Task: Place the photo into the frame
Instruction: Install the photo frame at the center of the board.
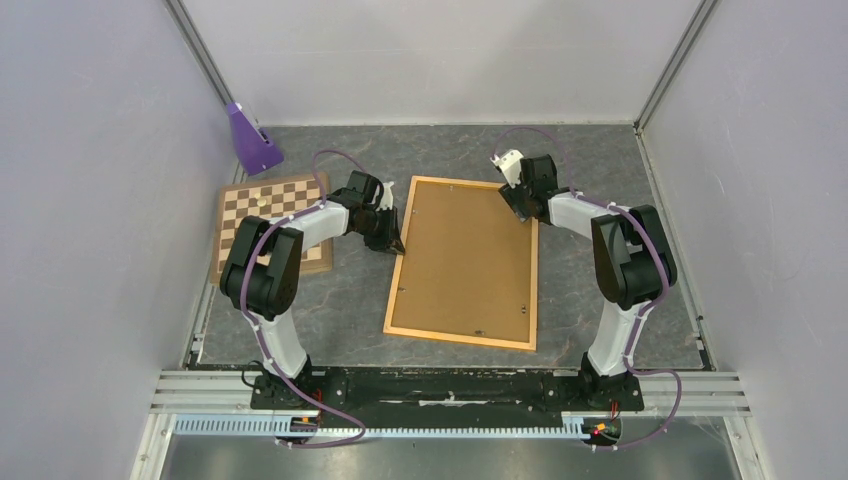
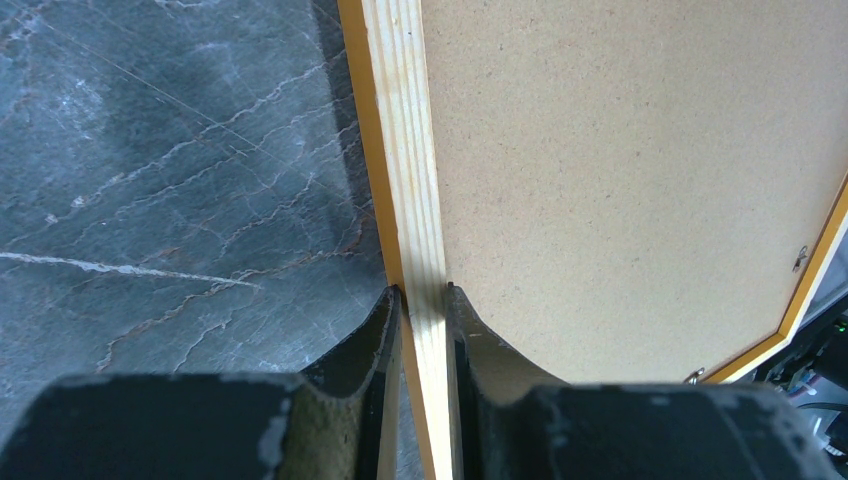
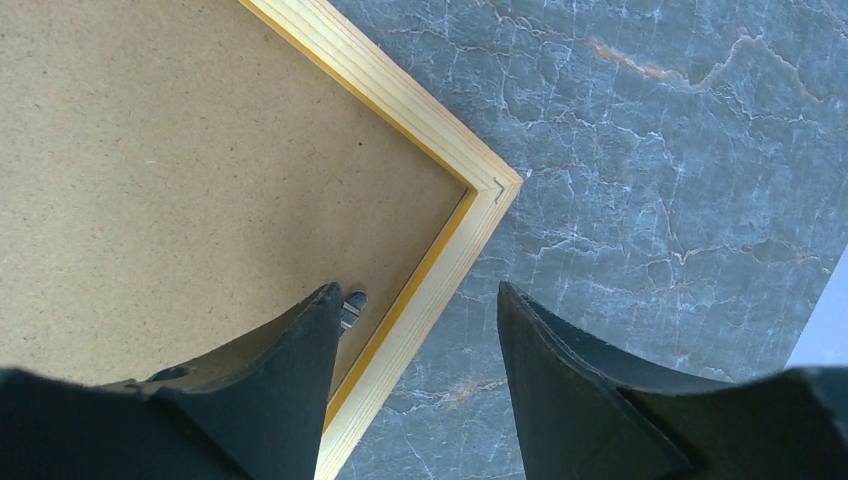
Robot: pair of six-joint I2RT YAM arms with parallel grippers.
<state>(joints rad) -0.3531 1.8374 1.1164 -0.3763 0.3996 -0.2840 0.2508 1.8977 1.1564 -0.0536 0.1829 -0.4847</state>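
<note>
The frame (image 1: 465,265) lies back-up in the middle of the table, with light orange rails around a brown fibreboard back. My left gripper (image 1: 395,243) is shut on its left rail (image 2: 405,150), one finger on the outer edge and one on the board side (image 2: 423,290). My right gripper (image 1: 522,210) hovers open at the far right corner, its jaws straddling the right rail (image 3: 400,110). The left fingertip of that gripper (image 3: 416,290) is next to a small metal clip (image 3: 352,303). The photo is not in view.
A brown-and-white chessboard (image 1: 270,225) lies left of the frame, under the left arm. A purple stand (image 1: 250,140) sits at the far left corner. Walls close in the table on three sides. Grey marble table top (image 1: 350,300) shows around the frame.
</note>
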